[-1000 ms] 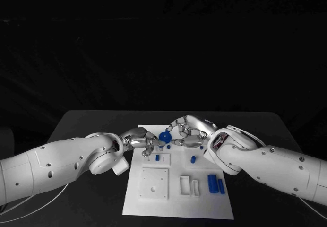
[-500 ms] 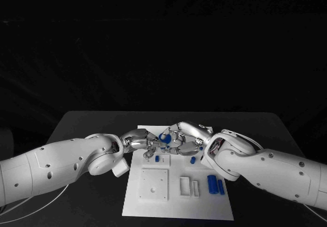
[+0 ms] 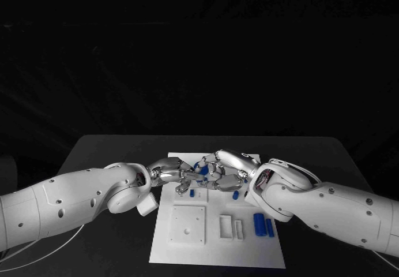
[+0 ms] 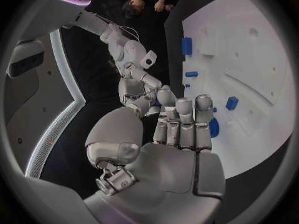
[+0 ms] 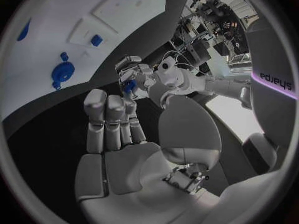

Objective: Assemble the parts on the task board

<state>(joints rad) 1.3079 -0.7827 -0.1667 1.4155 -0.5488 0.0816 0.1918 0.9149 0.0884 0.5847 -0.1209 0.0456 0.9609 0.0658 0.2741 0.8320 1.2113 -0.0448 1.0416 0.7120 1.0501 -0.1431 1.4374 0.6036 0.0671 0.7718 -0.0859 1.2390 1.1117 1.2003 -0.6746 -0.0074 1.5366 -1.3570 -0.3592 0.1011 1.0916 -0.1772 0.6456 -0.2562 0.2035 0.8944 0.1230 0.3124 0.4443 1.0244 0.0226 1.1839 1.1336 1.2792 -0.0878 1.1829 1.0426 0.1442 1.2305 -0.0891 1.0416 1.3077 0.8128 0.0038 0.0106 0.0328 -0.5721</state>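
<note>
The white task board lies mid-table, and both hands meet over its far end. My left hand hangs at the board's left edge with its fingers curled. My right hand is close against it. A round blue part shows between them; it sits on the board near the edge. A small spot of blue lies at the left hand's fingertips, just beyond the right hand's bent fingers. Which hand holds it I cannot tell.
Two blue cylinders lie side by side on the board's right side. Small blue pieces stand just in front of the hands. A raised white square block and slotted blocks occupy the near half. Black table surrounds the board.
My right hand has moved left, up against the left hand, and now covers much of the round blue part. The left hand has stayed put.
</note>
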